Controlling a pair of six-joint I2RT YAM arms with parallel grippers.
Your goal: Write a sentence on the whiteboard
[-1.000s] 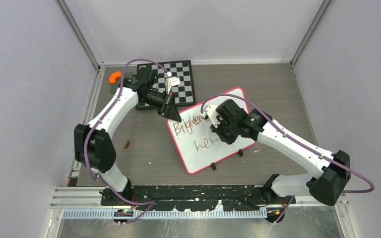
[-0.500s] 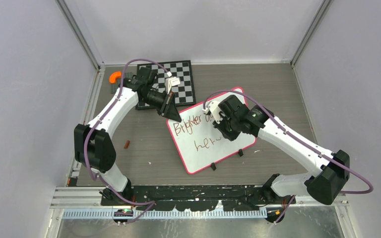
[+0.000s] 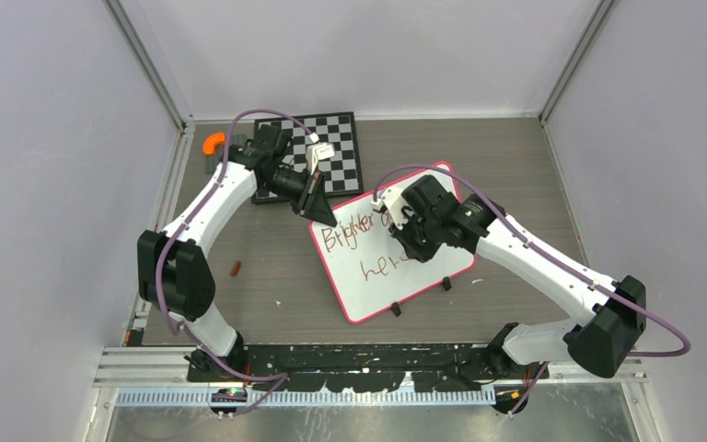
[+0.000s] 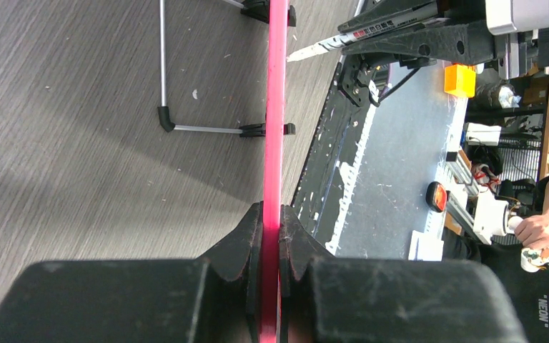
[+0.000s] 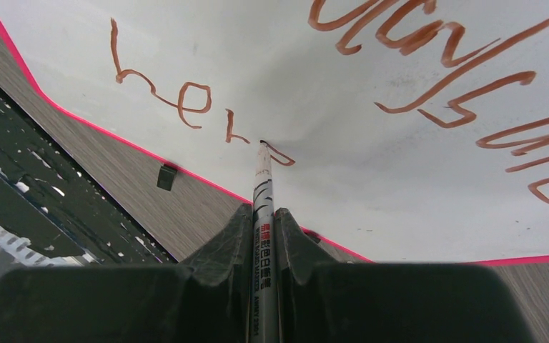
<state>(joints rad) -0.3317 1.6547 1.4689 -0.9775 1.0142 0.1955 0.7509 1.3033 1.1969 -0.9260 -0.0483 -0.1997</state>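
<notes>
The right gripper [image 5: 263, 212], clamped on the marker [image 5: 261, 175], has shifted slightly along the second line of the sentence [image 5: 194, 108]. Only the left wrist view shows the left gripper [image 4: 271, 218] pinching the rim of the whiteboard [image 4: 277, 107]

1. Left arm [image 3: 207, 207]: elbow bent, reaching forward; left gripper [image 4: 271, 214] pinched tight on the whiteboard [image 4: 275, 107] rim.
2. Right arm [image 3: 534, 262]: angled inward; right gripper [image 5: 261, 214] clamped on a pen [image 5: 262, 179], pointing down.

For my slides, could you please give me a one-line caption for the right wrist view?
Right gripper holds a marker, tip on the whiteboard at the end of the sentence.
</notes>
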